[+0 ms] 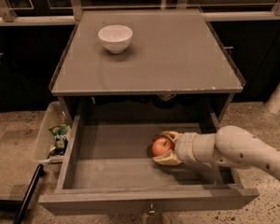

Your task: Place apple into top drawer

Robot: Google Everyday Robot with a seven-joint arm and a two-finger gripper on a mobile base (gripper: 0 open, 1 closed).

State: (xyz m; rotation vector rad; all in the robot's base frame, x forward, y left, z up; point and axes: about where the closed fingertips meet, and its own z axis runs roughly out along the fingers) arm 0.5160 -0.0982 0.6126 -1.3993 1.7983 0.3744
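The top drawer [144,200] is pulled wide open below the grey cabinet top. The small red-orange apple [162,146] is inside it, right of the middle, low near the drawer floor. My gripper [165,147] reaches in from the right on a white arm, and its tan fingers [168,159] sit around the apple, one behind and one in front. I cannot tell whether the apple rests on the drawer floor or hangs just above it.
A white bowl [115,38] stands on the cabinet top [177,55] at the back left. A clear plastic bin [50,139] with green packets sits on the floor left of the drawer. A dark bar [28,195] leans at the lower left.
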